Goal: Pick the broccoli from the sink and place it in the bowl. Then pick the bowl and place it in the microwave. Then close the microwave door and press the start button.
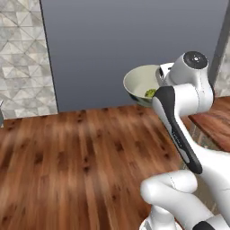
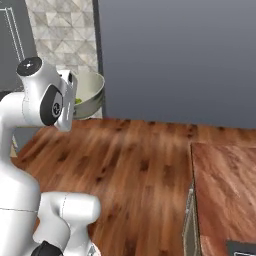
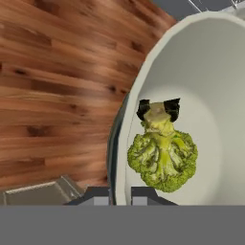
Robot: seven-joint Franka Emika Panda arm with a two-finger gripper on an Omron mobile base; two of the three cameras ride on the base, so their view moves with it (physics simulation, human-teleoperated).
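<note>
Bowl in carriage, broccoli aboard; microwave placement pending.

Left base view: the arm is holding the bowl (image 1: 140, 83) aloft, well above the wooden floor (image 1: 67, 157) and in front of a grey panel (image 1: 134, 49), with a fleck of green broccoli (image 1: 150, 93) lying inside. Right base view: the bowl (image 2: 90, 95) is riding tilted beside the wrist, clear of the floor (image 2: 145, 165) (the fingers themselves are hidden behind the arm here). Hand view: the gripper (image 3: 120, 197) is straddling the bowl's rim (image 3: 125, 139), fingers (image 3: 98, 196) clamped on it, one outside and one inside; the broccoli (image 3: 162, 155) is resting on the pale interior. Judgement: the carrying step is in hand; the next move is calling for a level transfer to the microwave without spilling the floret.
</note>
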